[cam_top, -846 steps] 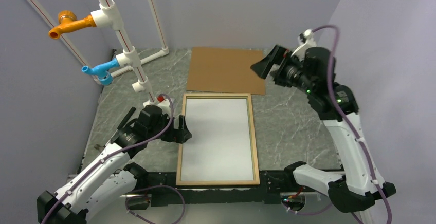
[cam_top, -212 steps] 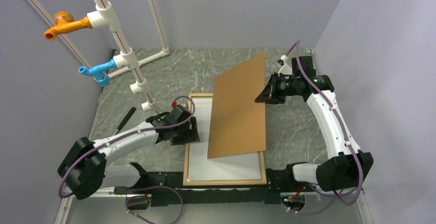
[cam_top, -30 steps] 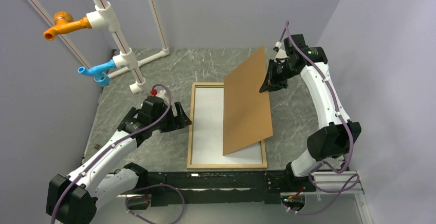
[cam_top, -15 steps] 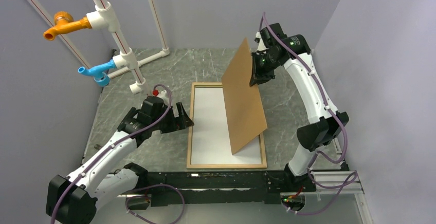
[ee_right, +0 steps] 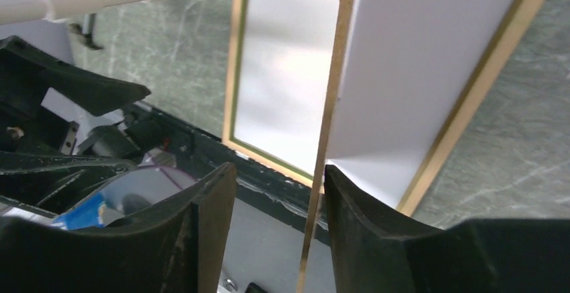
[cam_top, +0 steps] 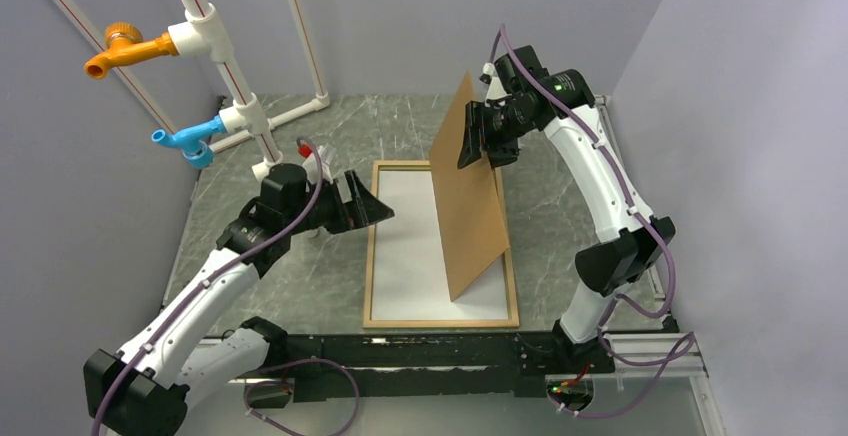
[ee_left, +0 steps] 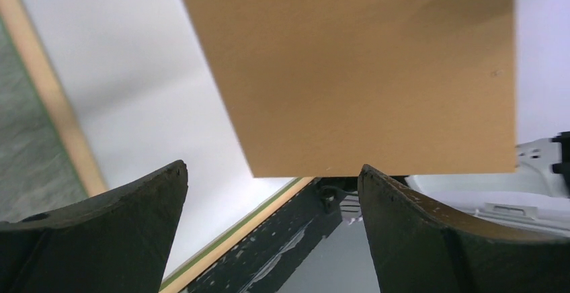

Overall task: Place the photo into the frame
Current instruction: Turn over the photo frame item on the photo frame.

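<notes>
The frame (cam_top: 372,256) lies flat mid-table, pale wood up, with the photo's white back (cam_top: 410,236) inside it. A brown backing board (cam_top: 470,206) stands steeply tilted on its lower edge over the frame's right half. My right gripper (cam_top: 475,146) is at the board's top edge. In the right wrist view the jaws (ee_right: 279,169) are open, and the board's thin edge (ee_right: 333,91) rests against the right finger (ee_right: 363,205). My left gripper (cam_top: 375,206) is open and empty, raised over the frame's left rail, facing the board (ee_left: 363,71).
A white pipe stand with an orange tap (cam_top: 130,46) and a blue tap (cam_top: 190,141) stands at the back left. A black rail (cam_top: 440,351) runs along the near edge. Grey walls close in the back and right.
My right gripper has swung left at the board's top, tipping the board more upright. My left gripper has risen and moved right, toward the board.
</notes>
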